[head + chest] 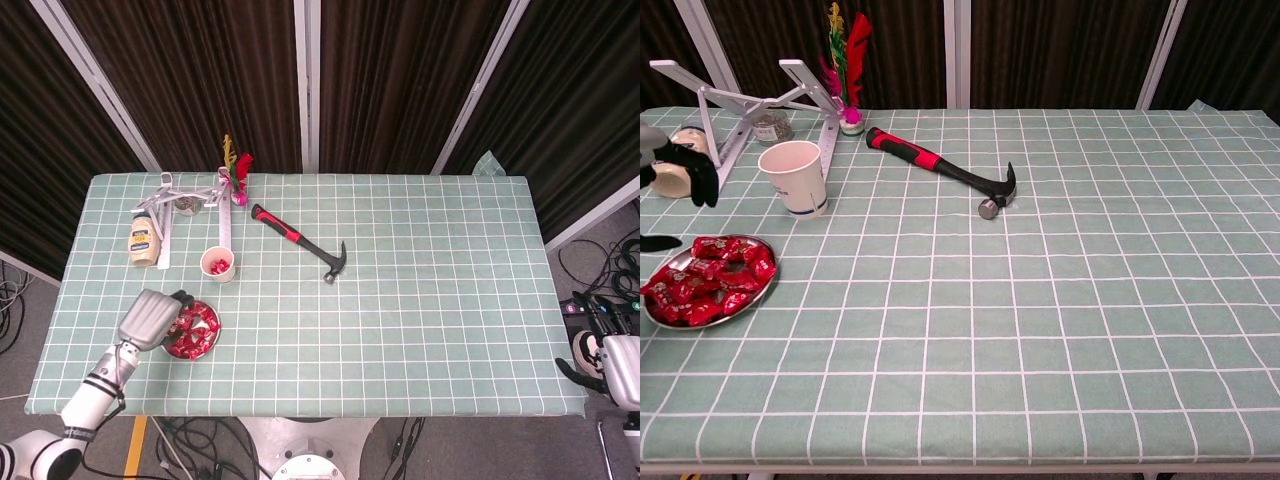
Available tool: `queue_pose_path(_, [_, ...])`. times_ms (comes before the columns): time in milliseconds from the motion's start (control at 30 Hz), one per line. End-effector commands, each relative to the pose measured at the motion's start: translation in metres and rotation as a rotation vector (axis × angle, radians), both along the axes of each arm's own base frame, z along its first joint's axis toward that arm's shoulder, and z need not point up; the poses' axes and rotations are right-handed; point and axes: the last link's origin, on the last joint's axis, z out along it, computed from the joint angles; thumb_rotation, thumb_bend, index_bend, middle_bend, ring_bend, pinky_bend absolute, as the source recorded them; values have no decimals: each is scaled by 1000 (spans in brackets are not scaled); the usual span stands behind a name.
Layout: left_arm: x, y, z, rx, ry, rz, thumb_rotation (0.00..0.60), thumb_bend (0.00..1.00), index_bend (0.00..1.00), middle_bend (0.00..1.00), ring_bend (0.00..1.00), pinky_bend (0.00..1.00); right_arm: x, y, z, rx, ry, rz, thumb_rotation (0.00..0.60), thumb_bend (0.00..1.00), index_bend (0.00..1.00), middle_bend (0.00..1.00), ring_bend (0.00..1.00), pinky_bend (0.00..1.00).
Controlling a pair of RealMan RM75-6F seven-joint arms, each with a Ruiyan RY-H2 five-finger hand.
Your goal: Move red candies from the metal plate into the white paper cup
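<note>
Reaching for more candy: left hand (150, 320) empty, fingers apart, poised over metal plate (207, 343) of red candies (195, 328). Next: descend, pinch one, carry beyond to white paper cup (219, 264).

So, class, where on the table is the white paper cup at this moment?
In the head view the white paper cup stands upright on the table's left side, between the metal plate and the white folding stand.

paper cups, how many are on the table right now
1. The white paper cup stands upright near the table's far left, beyond the metal plate of red candies.
</note>
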Motion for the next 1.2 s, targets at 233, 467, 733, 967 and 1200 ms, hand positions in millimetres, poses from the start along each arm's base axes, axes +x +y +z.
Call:
queue_pose_path(233, [-26,-9,-23,-50,87,25,600,252,477,516,909,1000,2,0,-1,5,0,5,600,101,80,179,88,338])
queue_pose_path(467, [-39,-7,-26,-76,133,44,600,258,475,516,908,1000,4,0,-2,6,2,9,600,101,80,179,88,341])
queue_pose_path(733, [-47,-1,-30,-90,151,68,600,258,466,510,908,1000,5,0,-2,6,5,8,600,101,80,180,88,342])
queue_pose_path(967, [-50,3,-32,-105,161,81,600,263,472,514,909,1000,4,0,-2,7,6,5,600,101,80,180,88,345])
queue_pose_path(1200, [-48,6,-35,-112,145,80,600,285,526,563,917,1000,3,0,-3,9,5,2,600,101,80,180,89,346])
